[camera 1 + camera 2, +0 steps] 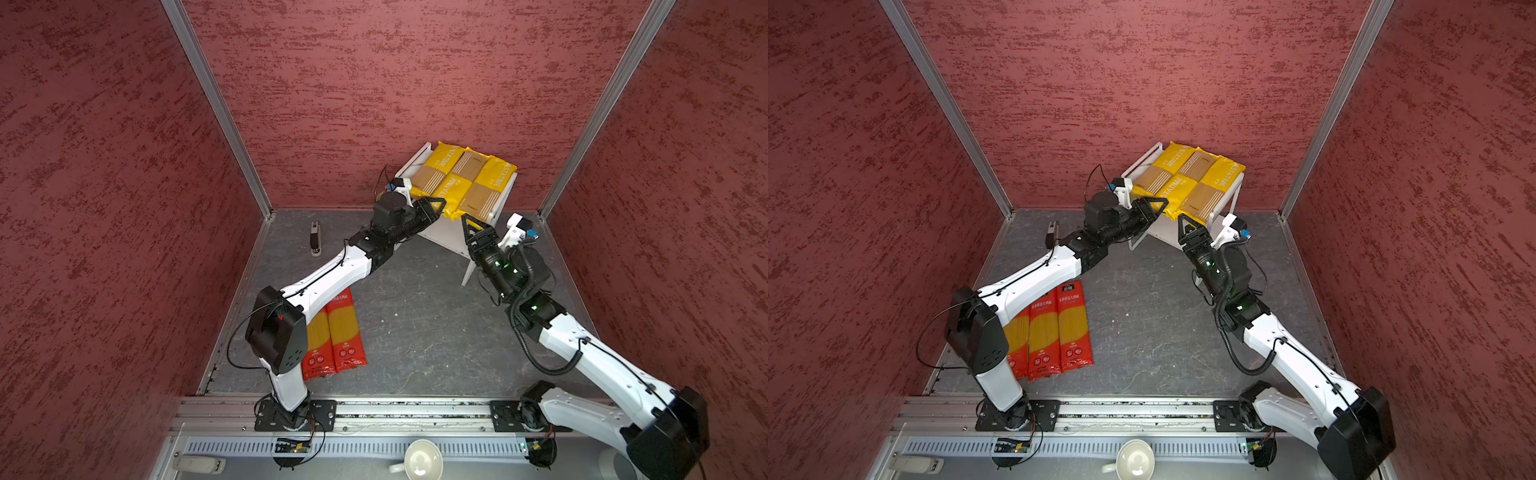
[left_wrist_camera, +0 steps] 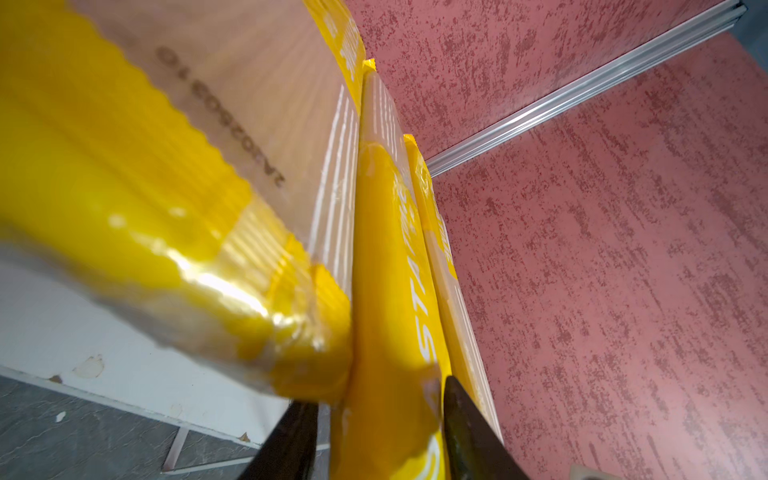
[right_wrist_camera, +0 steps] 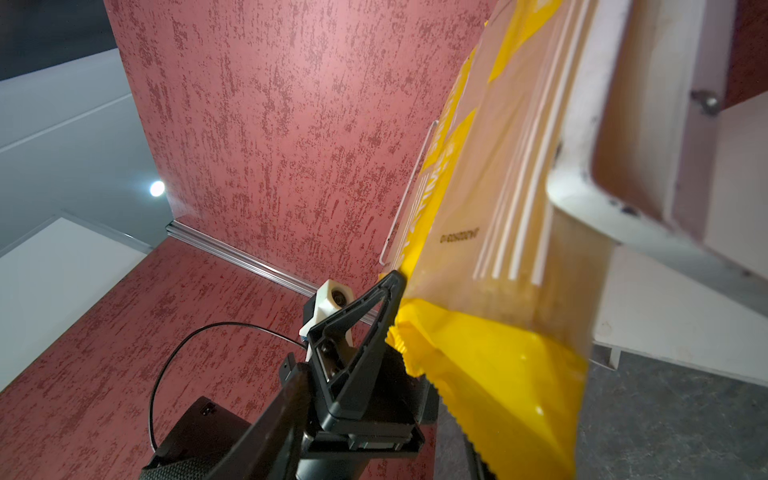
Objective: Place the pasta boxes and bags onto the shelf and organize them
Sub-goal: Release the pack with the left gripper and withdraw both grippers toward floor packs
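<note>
Both arms stretch toward the shelf (image 1: pixel 446 241). The left tool (image 1: pixel 441 203) straddles the middle yellow pack's (image 1: pixel 461 185) overhanging end, grip uncertain; the right tool is about half open.

Bright, even light; glare streaks the glossy yellow plastic pasta pack (image 2: pixel 216 286), blurred up close; both top views bow outward.

A robotics lab test cell: red textured panels (image 1: pixel 415 83) on aluminium posts (image 1: pixel 216 108), two robot arms (image 1: pixel 324 274) bolted to a rail (image 1: pixel 415 409).
</note>
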